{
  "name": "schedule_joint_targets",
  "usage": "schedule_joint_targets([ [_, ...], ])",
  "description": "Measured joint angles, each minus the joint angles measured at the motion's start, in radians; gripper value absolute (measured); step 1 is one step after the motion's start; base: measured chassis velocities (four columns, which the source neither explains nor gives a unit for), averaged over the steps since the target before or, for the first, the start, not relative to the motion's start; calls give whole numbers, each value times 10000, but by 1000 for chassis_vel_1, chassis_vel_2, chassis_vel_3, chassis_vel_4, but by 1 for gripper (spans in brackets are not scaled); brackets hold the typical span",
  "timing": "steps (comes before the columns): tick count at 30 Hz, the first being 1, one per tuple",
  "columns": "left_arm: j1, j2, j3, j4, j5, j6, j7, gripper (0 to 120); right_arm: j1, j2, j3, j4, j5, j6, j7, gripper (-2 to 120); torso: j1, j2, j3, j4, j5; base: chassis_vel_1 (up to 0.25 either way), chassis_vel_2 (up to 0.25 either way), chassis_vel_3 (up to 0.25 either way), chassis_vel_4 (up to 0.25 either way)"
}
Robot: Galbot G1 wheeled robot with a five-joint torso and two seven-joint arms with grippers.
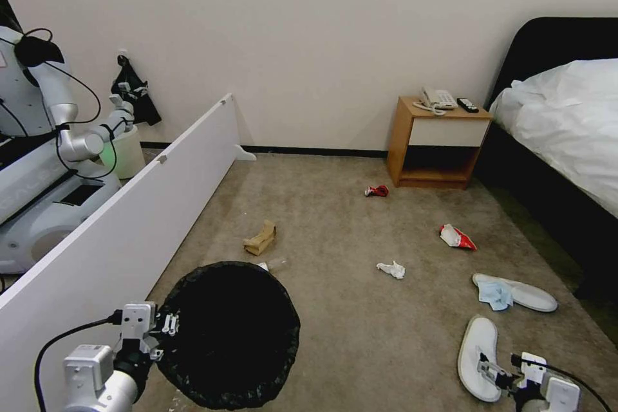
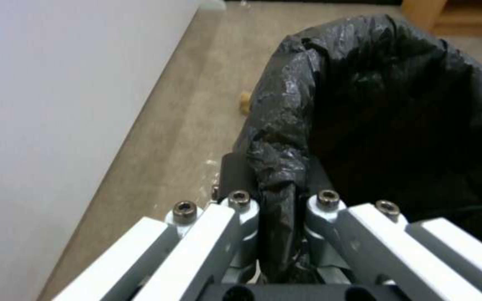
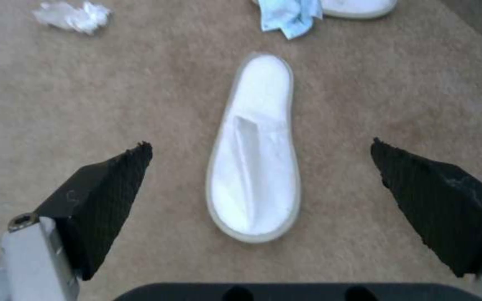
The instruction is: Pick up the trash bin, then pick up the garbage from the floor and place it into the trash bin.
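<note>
The trash bin [image 1: 228,335], lined with a black bag, is at the lower left of the head view. My left gripper [image 1: 164,328] is shut on its rim, with the bag [image 2: 285,138] pinched between the fingers [image 2: 241,209]. Over one white slipper [image 3: 255,167] on the floor hangs my right gripper [image 1: 496,373], open, a pad [image 3: 107,188] on each side and apart from it. The second slipper [image 1: 524,294] carries a blue cloth [image 1: 494,295]. Tissue [image 1: 391,269], a snack packet [image 1: 456,236], a red can [image 1: 376,190] and a brown paper bag [image 1: 260,238] lie scattered on the carpet.
A long white panel [image 1: 129,225] runs along the left, close to the bin. Behind it are another robot [image 1: 45,141] and a pale unlined bin [image 1: 125,151]. A wooden nightstand [image 1: 438,141] and a bed [image 1: 566,135] bound the right side.
</note>
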Motion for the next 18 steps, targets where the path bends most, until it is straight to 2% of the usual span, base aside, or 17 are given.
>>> schedule_joint_targets([
  [2,168,101,-204,44,-63,-68,60,4,51,-63,2,-141,24,2,-16,100,0,0,0,3,1,0,0,0,0],
  [5,112,153,-268,61,-87,-78,56,4,149,-62,2,-242,39,6,-27,100,0,0,-1,2,1,0,0,0,0],
  [12,-301,-44,-196,192,-90,13,3,4,426,26,-144,-653,-84,133,-110,100,0,0,0,-1,-1,0,0,0,0],
  [18,-252,-105,-360,305,-91,-23,27,4,669,77,-384,-975,-200,213,-139,100,0,0,0,3,0,0,0,0,0],
])
